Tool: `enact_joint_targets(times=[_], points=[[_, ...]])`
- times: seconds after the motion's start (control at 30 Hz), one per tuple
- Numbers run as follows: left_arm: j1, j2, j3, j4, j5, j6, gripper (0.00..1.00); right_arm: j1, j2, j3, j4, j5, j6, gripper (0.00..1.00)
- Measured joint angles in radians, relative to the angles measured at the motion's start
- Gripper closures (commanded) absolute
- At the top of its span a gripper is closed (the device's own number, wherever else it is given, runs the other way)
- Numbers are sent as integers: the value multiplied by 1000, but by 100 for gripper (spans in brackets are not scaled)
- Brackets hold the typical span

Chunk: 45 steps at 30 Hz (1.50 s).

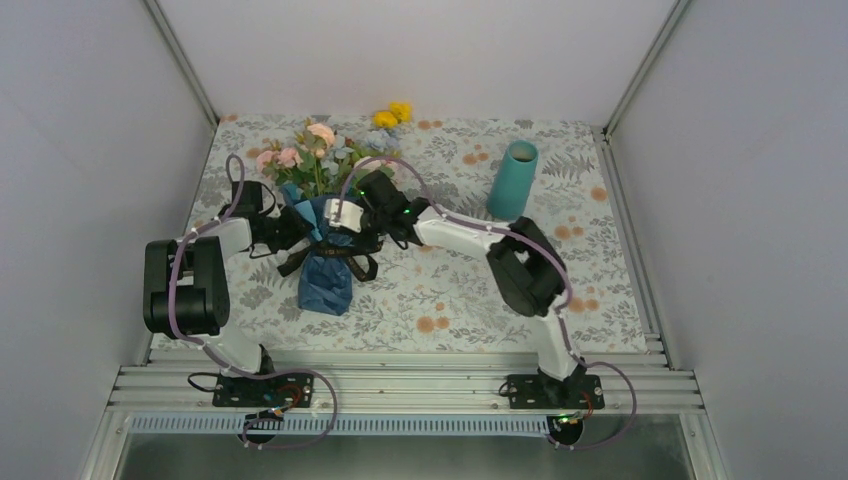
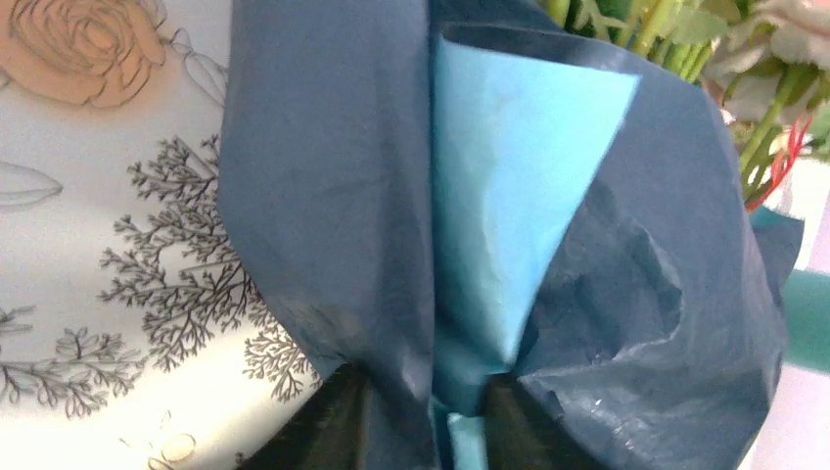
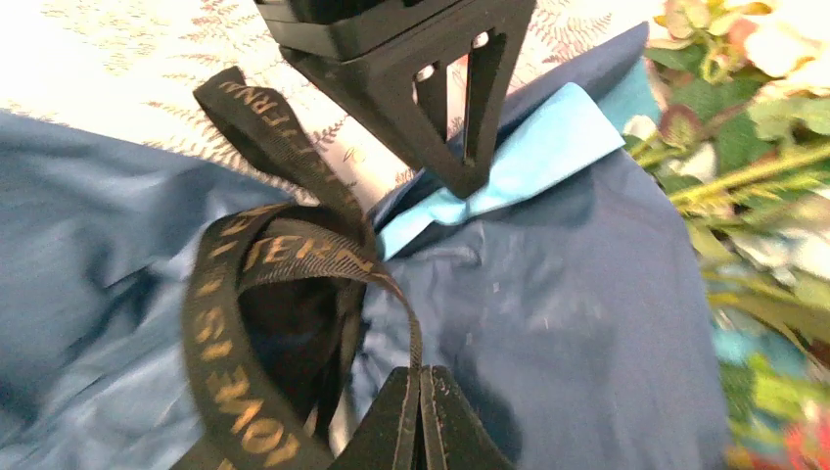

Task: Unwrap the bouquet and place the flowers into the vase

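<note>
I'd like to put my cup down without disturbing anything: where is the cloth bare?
Bare cloth lies in front, between the bouquet and the right arm, and at the back between the yellow flowers and the vase. It is crowded around the bouquet.

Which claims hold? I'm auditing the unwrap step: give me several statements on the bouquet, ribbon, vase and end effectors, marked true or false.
The teal vase lies on its side. False: it stands upright.
The black ribbon lies across the bouquet's blue paper. True.
The right end effector is wide open. False: it is shut on the ribbon.
The left end effector has a fold of blue paper between its fingers. True.
The flowers stand in the vase. False: they are in the wrap, apart from it.
</note>
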Motion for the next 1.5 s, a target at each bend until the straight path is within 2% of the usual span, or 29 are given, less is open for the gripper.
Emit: enact_joint_targets(times=[0.07,0.1,0.3,0.57,0.87,1.2,1.27,1.4,1.47,1.5], points=[[0,1,0,10,-2,-5,95,0,-89,-83,27,20,34,96],[0,2,0,13,-2,-1,97,0,-138,-124,34,27,50,96],[-3,14,0,27,10,11,98,2,-389,-304,114,99,138,96],[-34,10,0,27,7,26,98,5,-697,-549,179,333,250,96],[-58,6,0,21,-26,27,98,5,-1006,-560,174,539,312,96],[-71,-40,0,-16,-65,26,97,5,-1220,-431,149,712,326,96],[-77,-61,0,-32,-66,26,93,5,-1246,-429,149,743,350,96],[-99,-116,31,-97,-111,37,71,5,-1234,-431,118,819,438,96],[-114,-145,66,-138,-151,48,65,5,-1215,-453,92,850,497,95],[-122,-162,86,-156,-172,51,64,5,-1209,-475,80,858,532,87]])
